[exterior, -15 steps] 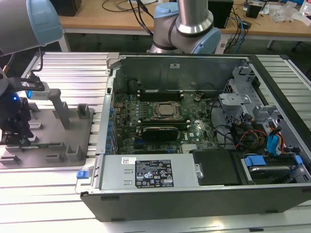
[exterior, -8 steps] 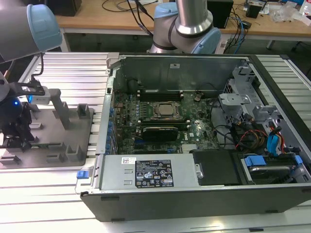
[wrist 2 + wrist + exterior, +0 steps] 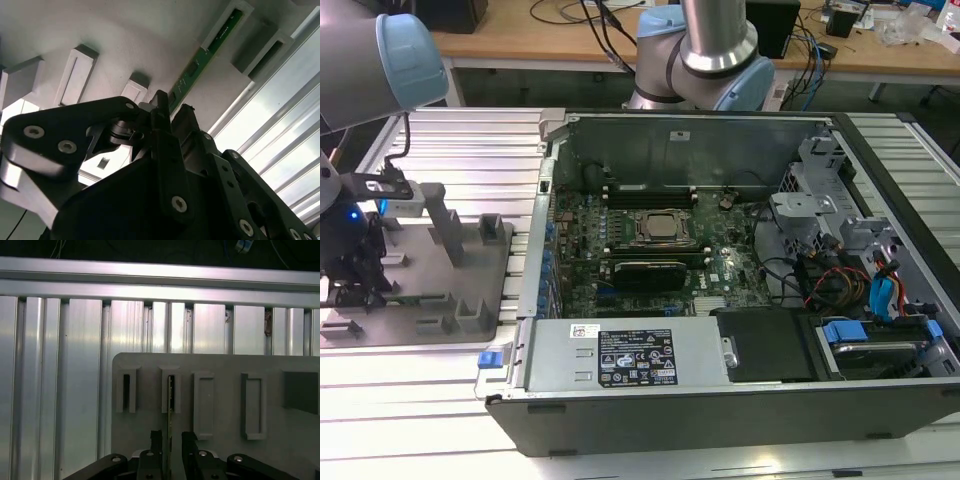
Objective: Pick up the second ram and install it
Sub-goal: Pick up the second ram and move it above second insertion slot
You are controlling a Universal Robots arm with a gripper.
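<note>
Green second ram stands in its grey holder. Looks like the pick-up step: gripper fingers sit open either side, needing a straight, gentle squeeze

second ram was green | gripper was black | fixture plate was plain grey | table was silver with lengthwise ribs | arm joint caps were light blue

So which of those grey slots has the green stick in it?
The slot in line with the gripper: unlike its neighbours, it holds the ram edge-on.
</note>
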